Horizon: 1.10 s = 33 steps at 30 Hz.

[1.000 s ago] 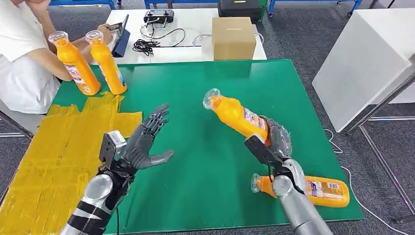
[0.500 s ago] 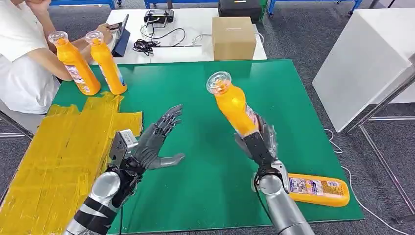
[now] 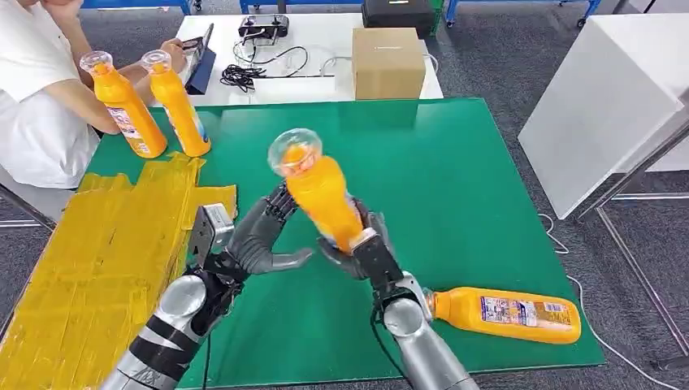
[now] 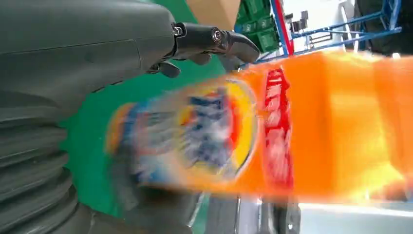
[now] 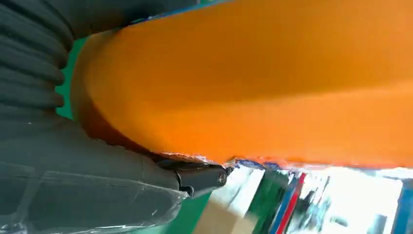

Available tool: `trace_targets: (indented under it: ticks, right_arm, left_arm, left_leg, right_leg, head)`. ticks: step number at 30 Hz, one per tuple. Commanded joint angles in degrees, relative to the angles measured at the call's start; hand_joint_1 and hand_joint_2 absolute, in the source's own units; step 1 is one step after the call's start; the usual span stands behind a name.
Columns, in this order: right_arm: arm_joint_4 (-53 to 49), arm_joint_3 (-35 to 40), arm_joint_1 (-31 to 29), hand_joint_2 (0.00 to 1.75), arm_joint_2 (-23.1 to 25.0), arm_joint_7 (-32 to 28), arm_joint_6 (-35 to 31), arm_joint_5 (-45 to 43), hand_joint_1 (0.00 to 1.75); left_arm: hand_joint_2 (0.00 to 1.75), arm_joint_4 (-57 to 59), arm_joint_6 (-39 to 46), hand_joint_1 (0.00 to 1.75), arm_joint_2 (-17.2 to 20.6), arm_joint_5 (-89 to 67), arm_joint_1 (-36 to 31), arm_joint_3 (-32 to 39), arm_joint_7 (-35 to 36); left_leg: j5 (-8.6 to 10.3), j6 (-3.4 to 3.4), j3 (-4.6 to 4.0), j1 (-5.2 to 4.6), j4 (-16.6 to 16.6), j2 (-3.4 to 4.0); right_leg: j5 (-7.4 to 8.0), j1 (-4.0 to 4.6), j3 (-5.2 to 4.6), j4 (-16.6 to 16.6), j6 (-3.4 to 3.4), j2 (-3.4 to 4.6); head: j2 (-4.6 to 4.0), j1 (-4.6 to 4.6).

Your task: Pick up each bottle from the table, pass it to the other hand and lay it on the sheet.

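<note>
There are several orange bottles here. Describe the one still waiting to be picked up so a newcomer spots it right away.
Find the green table and go to its near right corner, beside the robot's right arm. The bottle rests there, flat on its side with its label up. It is the only one lying down: two stand upright at the far left by the yellow sheet, and one is held up in the right hand.

A robotics lab is suggested by a green-topped bench [image 3: 455,162], a white table [image 3: 325,49] strewn with cables [image 3: 244,75], blue racking [image 3: 520,6], and grey carpet [image 3: 520,73].
</note>
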Motion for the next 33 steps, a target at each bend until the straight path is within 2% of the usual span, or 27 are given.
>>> trace_targets:
  ticks: [1,5,15,21,28,29,30,33]
  right_arm:
    - [1.2,16.2,-1.8,1.75,-0.8,0.8,1.6,1.5,1.75]
    - [4.1,19.5,-2.8,1.75,-0.3,1.0,2.2,1.5,1.75]
    - [4.7,19.6,-3.1,1.75,-0.5,1.0,2.1,1.5,1.75]
    - [9.3,26.2,-5.6,1.75,-0.7,1.4,5.1,1.8,1.75]
    - [10.8,26.5,-6.1,1.75,-0.7,1.7,5.0,1.8,1.75]
    - [11.0,26.5,-6.1,1.75,-0.6,1.7,5.0,1.8,1.75]
    - [11.1,26.5,-6.1,1.75,-0.6,1.7,4.8,1.8,1.75]
    - [10.9,26.0,-6.0,1.75,-0.7,1.7,3.7,1.8,1.75]
  left_arm:
    - [1.75,5.1,0.3,0.0,0.7,1.7,-3.1,-0.9,-0.1]
    - [1.75,5.6,0.3,0.0,0.5,2.1,-3.5,-0.9,-0.2]
    - [1.75,5.8,0.3,0.0,0.4,2.1,-3.6,-0.9,-0.2]
    - [1.75,6.1,1.1,0.0,0.0,3.9,-3.8,0.6,-1.4]
    - [1.75,5.3,1.9,0.0,-1.0,5.6,-2.9,2.2,-2.3]
    - [1.75,5.0,2.4,1.59,-1.3,6.1,-2.6,2.7,-2.7]
    - [1.75,4.6,2.7,1.75,-1.4,6.3,-2.4,2.8,-2.8]
    - [1.75,4.2,3.8,1.75,-1.7,7.5,-2.1,3.5,-2.9]
  left_leg:
    - [-0.05,-0.05,0.12,0.05,0.0,0.07]
    - [-0.03,-0.03,0.05,0.03,0.0,0.1]
    - [-0.05,-0.05,0.14,0.07,0.0,-0.02]
    - [-0.06,-0.07,0.16,0.08,0.0,0.07]
    - [-0.02,-0.04,0.05,0.07,0.0,-0.1]
    - [-0.04,-0.05,0.09,0.08,0.0,-0.11]
    - [-0.03,-0.04,0.07,0.06,0.0,-0.09]
    - [-0.1,-0.07,0.25,0.12,-0.1,-0.1]
  right_leg:
    - [-0.02,0.05,0.12,0.0,0.0,0.04]
    - [0.0,0.03,0.07,0.0,0.0,0.07]
    - [-0.04,0.08,0.22,-0.1,-0.01,-0.05]
    - [-0.03,0.07,0.21,-0.1,-0.01,0.04]
    - [-0.04,0.05,0.13,-0.1,0.0,-0.12]
    - [-0.06,0.07,0.19,-0.1,0.0,-0.13]
    - [-0.05,0.05,0.15,-0.1,0.0,-0.11]
    - [-0.1,0.11,0.39,-0.2,0.02,-0.15]
  head:
    - [0.0,0.02]
    - [0.0,0.02]
    - [0.0,0.04]
    - [0.0,0.02]
    - [0.0,0.02]
    - [0.0,0.0]
    - [0.0,0.02]
    - [0.0,0.0]
